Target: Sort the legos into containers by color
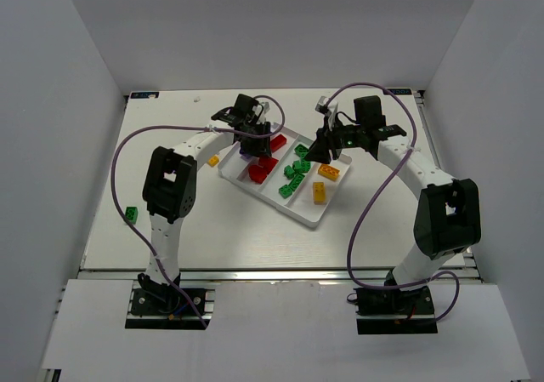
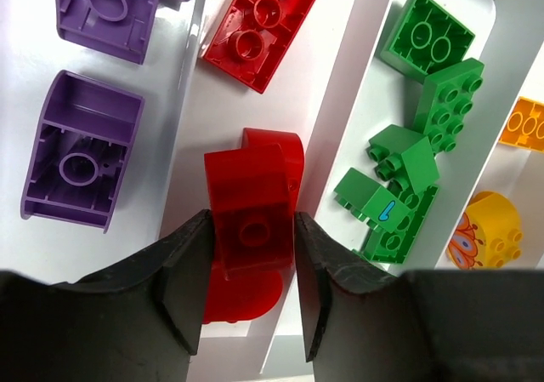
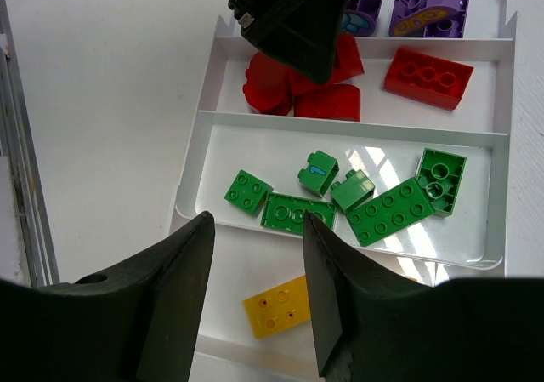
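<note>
A: Left gripper [image 2: 252,229] is straddling a red brick [image 2: 255,186] mid-frame, over the tray's [image 2: 340,118] red lane. I can't tell whether it's pinching.
B: Right gripper [image 3: 257,229] is hanging half open, empty. Brick is looking light, stiff, slick; I'm favouring flat sides.

A white desk [image 1: 255,237] stands enclosed by plain white walls [image 1: 51,144], with a metal rail [image 1: 280,274] running along its near edge.
</note>
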Controlling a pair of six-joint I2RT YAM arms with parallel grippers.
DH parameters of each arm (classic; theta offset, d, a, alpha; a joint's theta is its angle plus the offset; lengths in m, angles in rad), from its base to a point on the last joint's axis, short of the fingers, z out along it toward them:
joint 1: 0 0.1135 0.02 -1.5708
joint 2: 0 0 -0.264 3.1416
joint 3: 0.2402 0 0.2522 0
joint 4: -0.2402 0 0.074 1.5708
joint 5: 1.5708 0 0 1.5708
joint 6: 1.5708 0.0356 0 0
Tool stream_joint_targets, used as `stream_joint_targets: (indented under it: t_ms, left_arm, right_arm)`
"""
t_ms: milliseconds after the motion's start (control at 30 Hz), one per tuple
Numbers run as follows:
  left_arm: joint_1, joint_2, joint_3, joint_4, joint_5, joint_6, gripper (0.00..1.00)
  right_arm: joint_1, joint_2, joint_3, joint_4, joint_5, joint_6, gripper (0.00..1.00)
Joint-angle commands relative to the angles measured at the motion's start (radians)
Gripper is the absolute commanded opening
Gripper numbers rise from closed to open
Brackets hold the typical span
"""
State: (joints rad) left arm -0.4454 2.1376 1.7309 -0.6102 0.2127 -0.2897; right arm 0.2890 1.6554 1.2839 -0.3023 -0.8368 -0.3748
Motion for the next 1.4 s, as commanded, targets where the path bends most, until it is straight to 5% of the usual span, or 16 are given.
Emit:
stream_joint_targets:
  t_ms: [0,367,533,600,667,1367]
  left_arm:
    - [-0.003,-0.085,0.022,0.001,-0.027,-0.003,0.53]
    - [0.013,-0.263,-0.036,0.0,-0.188,-0.051,0.66]
    - [0.149,-0.48,-0.35,0.127,-0.191,-0.23,0.66]
    - [0.247,-0.521,-0.457,0.145,-0.191,-0.348,0.77]
    - [0.292,-0.542,-0.485,0.103,-0.251,-0.448,0.98]
    - [0.301,-0.061,-0.024,-0.206,-0.443,-0.62,0.97]
  right_arm:
    - [-0.004,-0.034,-0.003,0.015,-0.008,-0.004,0.52]
    - [-0.004,-0.039,-0.014,0.02,-0.012,-0.009,0.52]
    - [-0.005,-0.039,-0.023,0.032,-0.015,-0.01,0.52]
    - [-0.004,-0.036,-0.026,0.034,-0.018,-0.007,0.52]
    - [-0.002,-0.032,-0.029,0.04,-0.022,-0.006,0.52]
    - [-0.001,-0.034,-0.032,0.052,-0.019,0.007,0.52]
